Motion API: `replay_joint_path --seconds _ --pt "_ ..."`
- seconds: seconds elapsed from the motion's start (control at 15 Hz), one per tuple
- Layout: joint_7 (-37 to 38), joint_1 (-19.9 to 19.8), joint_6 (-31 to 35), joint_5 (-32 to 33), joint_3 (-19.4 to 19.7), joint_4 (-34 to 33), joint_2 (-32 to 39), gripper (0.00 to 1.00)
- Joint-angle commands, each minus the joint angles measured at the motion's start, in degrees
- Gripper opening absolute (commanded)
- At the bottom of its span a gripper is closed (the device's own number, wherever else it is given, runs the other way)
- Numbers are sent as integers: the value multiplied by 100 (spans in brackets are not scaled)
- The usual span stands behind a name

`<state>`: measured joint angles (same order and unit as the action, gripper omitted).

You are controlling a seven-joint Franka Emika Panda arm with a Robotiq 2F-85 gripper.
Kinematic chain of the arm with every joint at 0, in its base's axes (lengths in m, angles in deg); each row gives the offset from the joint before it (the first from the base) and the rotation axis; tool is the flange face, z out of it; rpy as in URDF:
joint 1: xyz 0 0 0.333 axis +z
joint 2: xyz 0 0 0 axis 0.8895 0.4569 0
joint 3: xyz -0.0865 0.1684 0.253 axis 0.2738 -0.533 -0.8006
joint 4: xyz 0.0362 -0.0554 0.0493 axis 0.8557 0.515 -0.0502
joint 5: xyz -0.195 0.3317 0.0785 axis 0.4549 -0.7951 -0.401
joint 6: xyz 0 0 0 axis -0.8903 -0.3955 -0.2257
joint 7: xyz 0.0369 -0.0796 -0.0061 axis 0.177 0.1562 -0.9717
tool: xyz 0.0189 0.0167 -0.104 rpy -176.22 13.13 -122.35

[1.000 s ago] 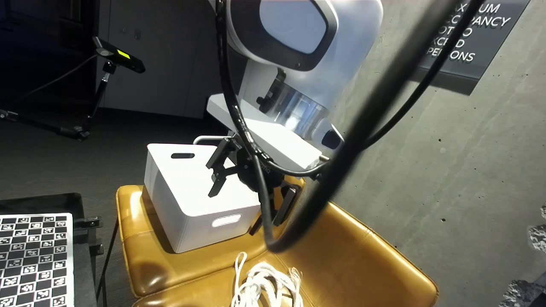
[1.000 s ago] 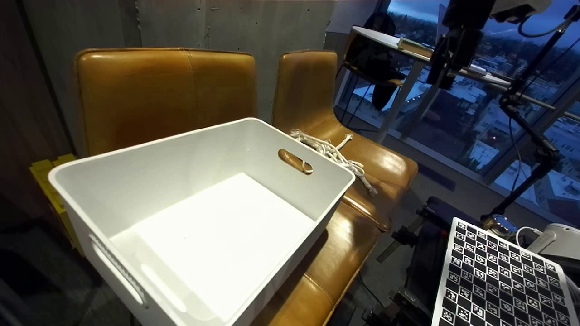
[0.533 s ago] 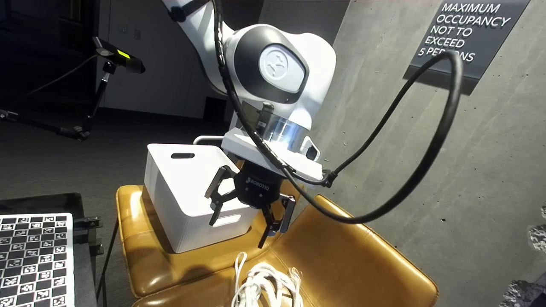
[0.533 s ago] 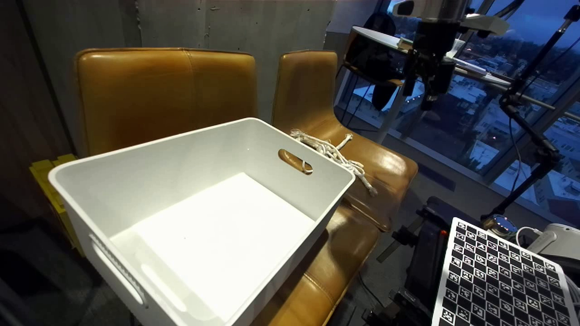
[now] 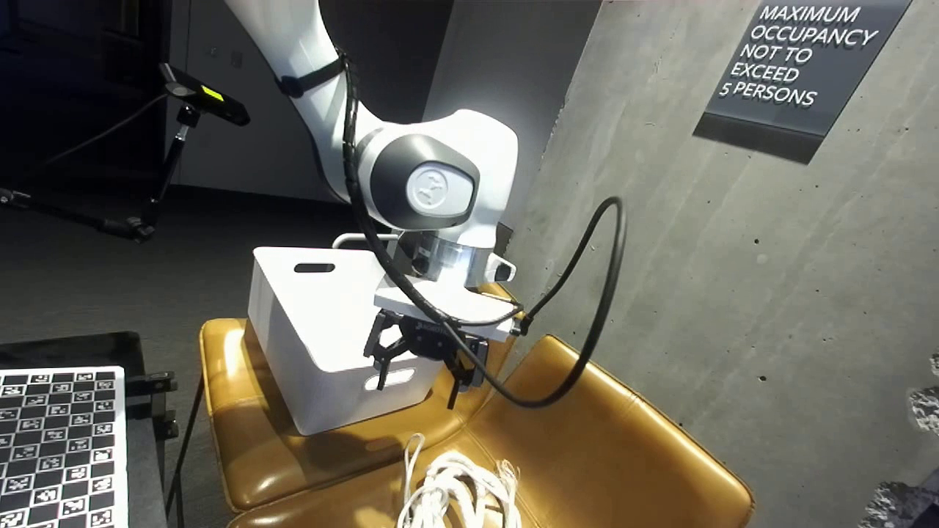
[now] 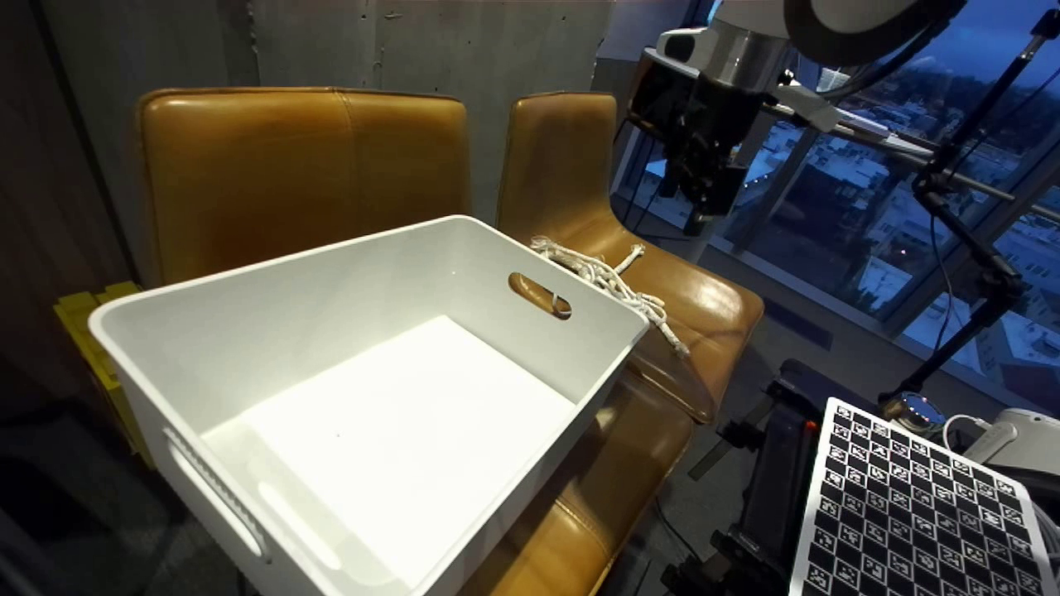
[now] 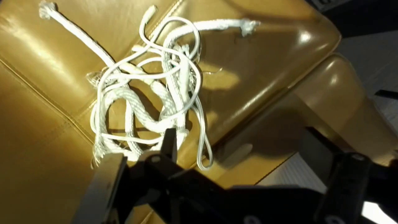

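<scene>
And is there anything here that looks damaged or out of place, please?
Yes: the white ropes on the brown chair look odd, tangled in a loose heap, with frayed ends visible in the wrist view.

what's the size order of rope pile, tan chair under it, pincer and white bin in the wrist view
1. Tan chair
2. Rope pile and pincer: too close to rank, the pincer being nearer the camera
3. White bin, only partly visible

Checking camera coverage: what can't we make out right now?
Rope, wrist view: partly behind the fingers.
Bin, in an exterior view: near corner cut off by the bottom edge.
Checkerboard, in an exterior view: cut off by left and bottom edges.
Arm, both exterior views: cut off by top edge.
</scene>
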<state>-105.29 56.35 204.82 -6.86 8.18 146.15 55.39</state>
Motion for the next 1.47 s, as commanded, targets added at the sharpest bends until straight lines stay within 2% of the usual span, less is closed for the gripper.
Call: replay_joint_path --seconds 0.0,0.2,0.47,1.0,1.4 --pt "-144 -157 829 -409 -275 198 196 100" --pt "-298 -206 1379 -369 -358 89 565 100" --pt "-563 -342 1744 -274 -418 -327 1196 100" --pt "-756 -423 1566 -222 -578 -1589 2420 100" --pt "-745 -359 1658 -45 -593 -1895 2889 100"
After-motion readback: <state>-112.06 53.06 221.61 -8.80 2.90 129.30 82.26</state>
